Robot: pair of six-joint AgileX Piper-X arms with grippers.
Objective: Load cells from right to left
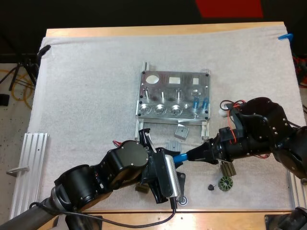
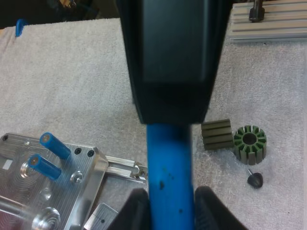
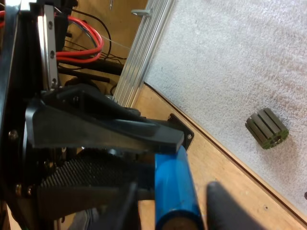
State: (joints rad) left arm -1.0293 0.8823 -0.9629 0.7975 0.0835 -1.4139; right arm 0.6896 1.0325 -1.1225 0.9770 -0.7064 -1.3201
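Since the left tool (image 2: pixel 168 208) gripped the cell (image 1: pixel 183 156) at lower centre while the right tool (image 3: pixel 175 211) stood slack around its other end, the right probably needed to back off straight, without dragging it.

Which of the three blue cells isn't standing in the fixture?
The blue cell between the jaws of the left gripper, other end at the right gripper; the other two cells stand in the metal fixture.

A metal fixture (image 1: pixel 163 91) is set mid-mat, with 2 blue cylinders (image 1: pixel 195 101) stood at its front right. Nearer, 1 more blue cylinder (image 1: pixel 181 157) is spanned between the left gripper (image 1: pixel 171 160) and the right gripper (image 1: pixel 192 155). 2 dark slotted parts (image 1: pixel 225 183) are laid just beside the right gripper.
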